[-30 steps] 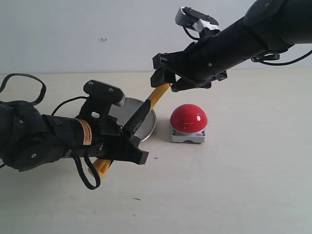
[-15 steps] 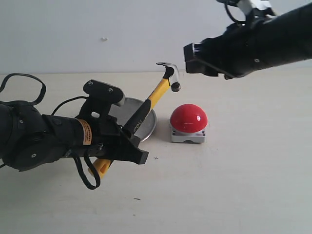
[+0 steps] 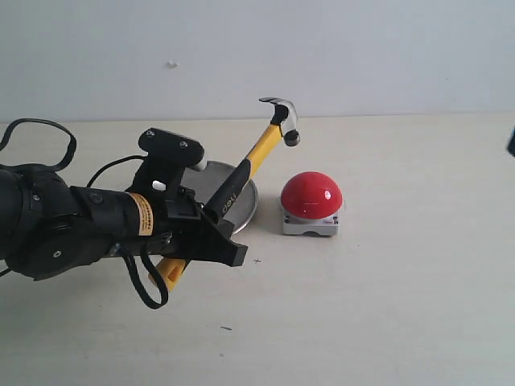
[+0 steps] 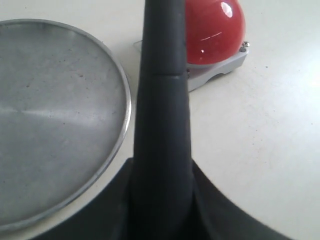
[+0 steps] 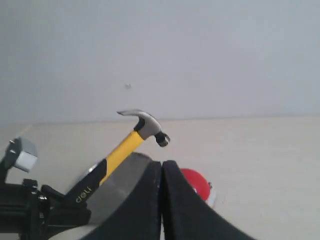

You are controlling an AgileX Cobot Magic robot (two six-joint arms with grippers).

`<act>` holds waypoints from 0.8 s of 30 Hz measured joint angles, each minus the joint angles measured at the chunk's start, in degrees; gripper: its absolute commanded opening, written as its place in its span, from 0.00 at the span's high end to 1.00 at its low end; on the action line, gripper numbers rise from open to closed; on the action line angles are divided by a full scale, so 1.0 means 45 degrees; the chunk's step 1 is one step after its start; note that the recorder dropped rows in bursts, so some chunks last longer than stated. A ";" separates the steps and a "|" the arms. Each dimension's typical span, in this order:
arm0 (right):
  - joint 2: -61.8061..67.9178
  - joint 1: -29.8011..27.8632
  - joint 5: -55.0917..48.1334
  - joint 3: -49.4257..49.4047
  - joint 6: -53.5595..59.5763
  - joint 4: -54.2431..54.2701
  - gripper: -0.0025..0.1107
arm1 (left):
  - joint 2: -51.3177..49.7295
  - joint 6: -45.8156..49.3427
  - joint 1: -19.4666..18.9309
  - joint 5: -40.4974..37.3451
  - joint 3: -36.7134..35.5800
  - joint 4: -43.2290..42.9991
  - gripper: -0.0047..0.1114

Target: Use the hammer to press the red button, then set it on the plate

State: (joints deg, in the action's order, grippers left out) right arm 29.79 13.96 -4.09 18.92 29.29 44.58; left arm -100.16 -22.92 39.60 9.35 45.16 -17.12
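My left gripper [image 3: 216, 235] is shut on the black grip of the hammer [image 3: 261, 149]. The hammer slants up and to the right, and its dark head hangs above and just left of the red button [image 3: 311, 195]. The yellow loop sticks out below the gripper. The steel plate [image 3: 211, 175] lies behind the handle, left of the button. In the left wrist view the handle [image 4: 162, 100] runs between plate [image 4: 55, 115] and button [image 4: 212, 30]. My right gripper [image 5: 161, 167] is shut on nothing and looks at the hammer [image 5: 135, 137] from afar.
The left arm [image 3: 64, 225] with its looping black cables fills the left front of the beige table [image 3: 386, 305]. A pale wall closes the back. Only a dark sliver [image 3: 512, 142] of the right arm shows at the exterior view's right edge.
The right arm has pulled away from the hammer head, up and to the right, almost out of the exterior view. The left gripper has kept the hammer nearly still.
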 measured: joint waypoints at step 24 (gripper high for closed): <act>-0.6542 0.0000 -0.1737 -0.4145 -0.0489 0.1209 0.98 | 0.0000 -0.0022 0.0000 0.0023 0.0019 0.0181 0.96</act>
State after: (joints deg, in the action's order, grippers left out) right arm 0.35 13.96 -11.91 0.27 27.09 50.02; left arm -100.16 -23.02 39.60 9.45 45.24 -16.30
